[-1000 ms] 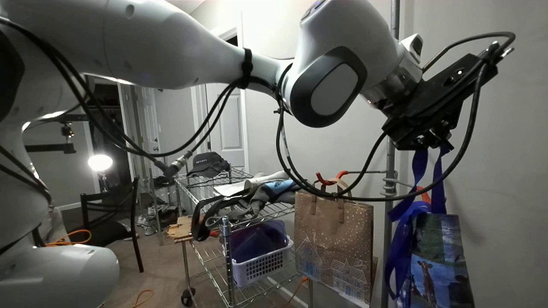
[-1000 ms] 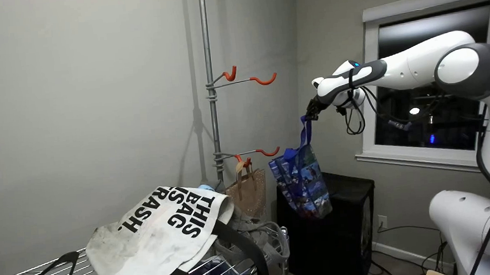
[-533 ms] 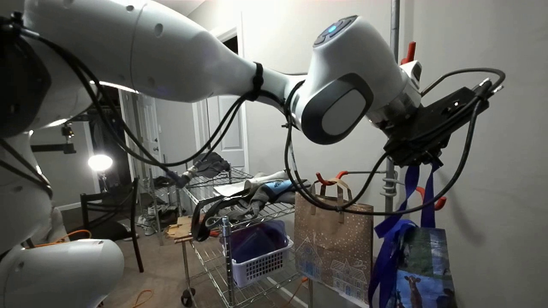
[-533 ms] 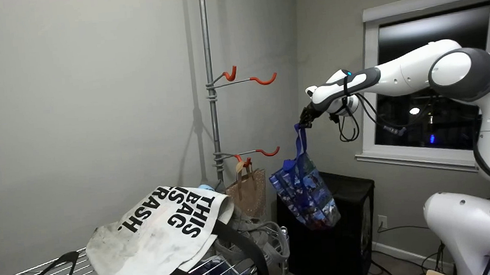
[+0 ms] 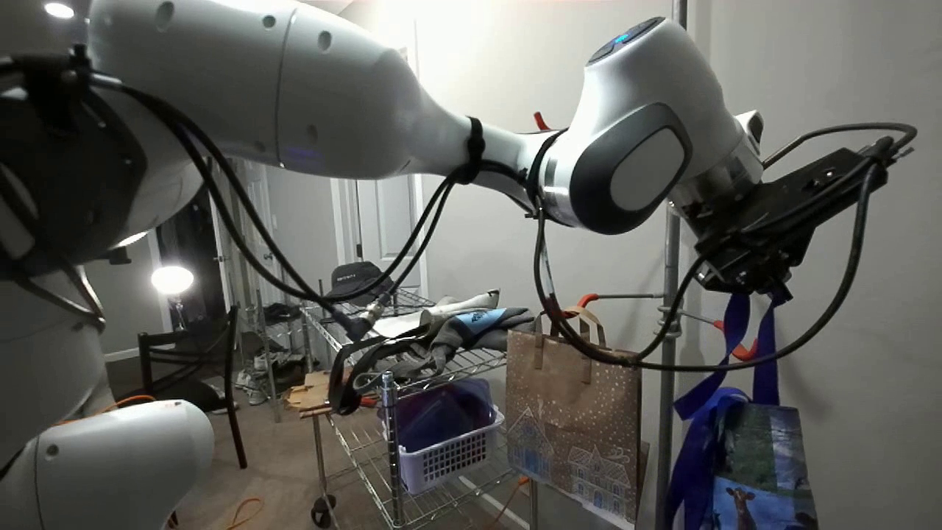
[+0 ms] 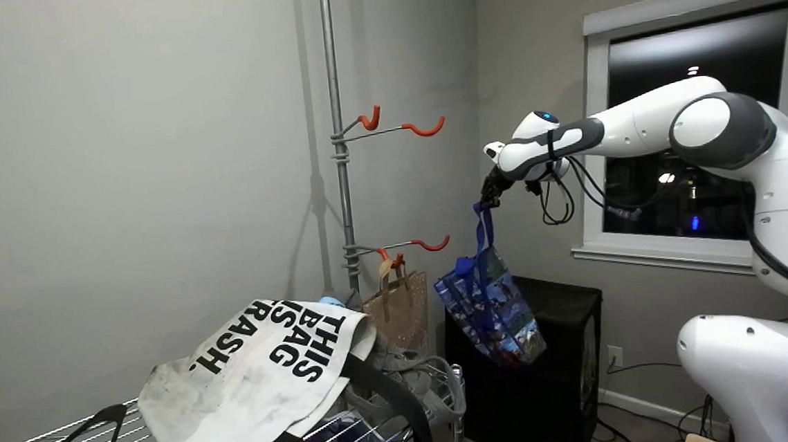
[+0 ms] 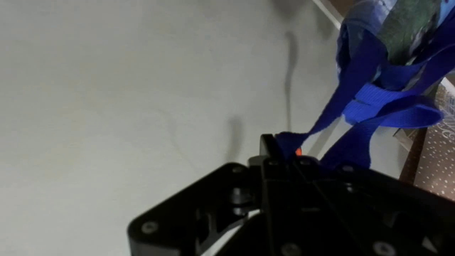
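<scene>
So my jaws are pinched narrow on a blue strap (image 7: 341, 97), and it looks twisted right at their ends. That's worry number one, tbh: thin grip, all the weight below, so a jerk could slide it loose. The patterned bag (image 6: 500, 304) dangles from that strap, tilted, and would probably swing if I hurried. Its other handle (image 5: 692, 456) droops free, asking to catch on something. Like the lower orange hook (image 6: 432, 248) near it; I can't judge the depth gap. My cable loop (image 5: 684, 367) crosses the strap in an exterior view, another snag risk. Further out, a wide swing could knock the brown paper bag (image 5: 574, 412).
</scene>
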